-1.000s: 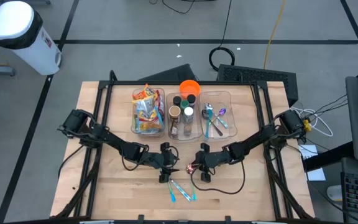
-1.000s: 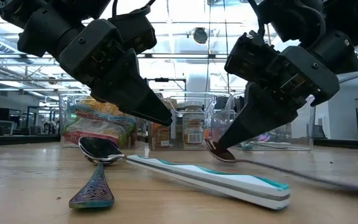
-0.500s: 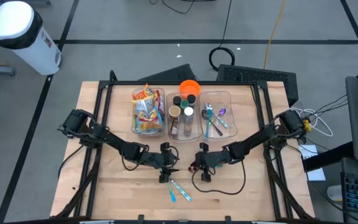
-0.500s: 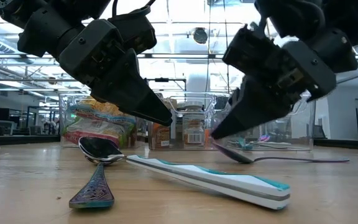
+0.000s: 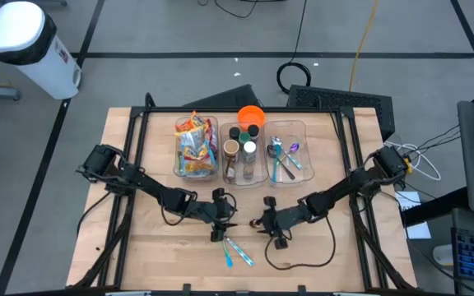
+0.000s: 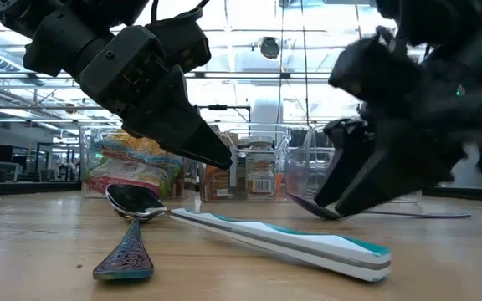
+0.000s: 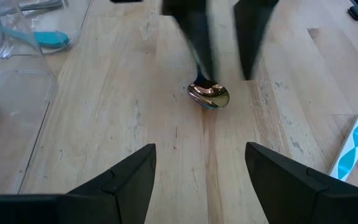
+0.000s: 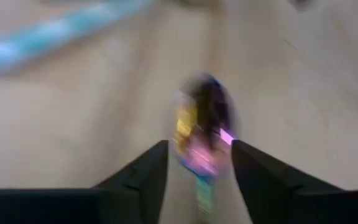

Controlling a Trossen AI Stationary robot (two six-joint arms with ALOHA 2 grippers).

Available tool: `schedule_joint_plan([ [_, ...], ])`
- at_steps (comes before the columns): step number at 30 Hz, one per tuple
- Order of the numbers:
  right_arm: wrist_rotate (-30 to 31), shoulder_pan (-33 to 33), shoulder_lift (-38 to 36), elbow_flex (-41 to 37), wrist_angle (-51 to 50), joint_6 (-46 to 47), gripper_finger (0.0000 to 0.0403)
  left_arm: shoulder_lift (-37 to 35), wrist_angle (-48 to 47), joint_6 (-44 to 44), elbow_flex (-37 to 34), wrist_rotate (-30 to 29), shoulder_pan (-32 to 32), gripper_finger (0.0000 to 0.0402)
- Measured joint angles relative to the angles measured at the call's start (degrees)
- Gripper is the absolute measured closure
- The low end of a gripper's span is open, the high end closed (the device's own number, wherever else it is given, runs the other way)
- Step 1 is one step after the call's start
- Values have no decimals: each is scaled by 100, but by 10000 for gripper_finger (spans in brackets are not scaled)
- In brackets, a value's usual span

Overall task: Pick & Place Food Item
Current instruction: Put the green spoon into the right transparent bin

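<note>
Two pincers sit low over the middle of my surface (image 5: 138, 255), toward its front edge. My right pincer (image 5: 263, 224) straddles the handle of an iridescent spoon (image 7: 209, 96) whose bowl rests on the wood; from the right wrist view the fingers flank it closely, but I cannot tell whether they are truly pinching it or only beside it. My left pincer (image 5: 229, 219) waits just across from it, fingers spread and holding nothing. A second spoon (image 6: 128, 226) and a teal-and-white utensil (image 6: 291, 242) lie near the front edge. The actual food, a heap of snack packets (image 5: 192, 146), sits in the clear bin (image 5: 178, 168) near the back edge, well apart from both arms. My worry: a thin handle gripped near one end could pivot or slip out, and the two pincers are close enough to knock together.
</note>
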Motion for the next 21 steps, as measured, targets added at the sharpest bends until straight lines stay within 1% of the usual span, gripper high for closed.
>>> schedule_joint_plan([
  [3,733,82,10,-7,-611,-6,217,0,0,-3,0,0,-2,146],
  [4,852,105,9,-7,-708,40,203,0,0,-1,0,0,-1,146],
  [6,973,149,4,-2,-834,121,186,0,2,-1,2,0,0,146],
  [8,956,157,-3,2,-952,265,183,0,2,-1,1,-1,-1,146],
  [10,881,151,-7,7,-1099,476,193,0,1,-1,0,-1,-1,146],
  [12,849,151,-10,9,-1263,732,211,0,0,-1,2,-2,-1,146],
  [14,766,151,-15,17,-1452,953,237,0,0,-3,2,-1,-2,146],
  [17,456,137,-22,17,-1907,1161,277,0,0,-3,2,-2,0,146],
  [21,407,140,-17,11,-2327,1209,324,0,0,-4,1,-1,-1,146],
])
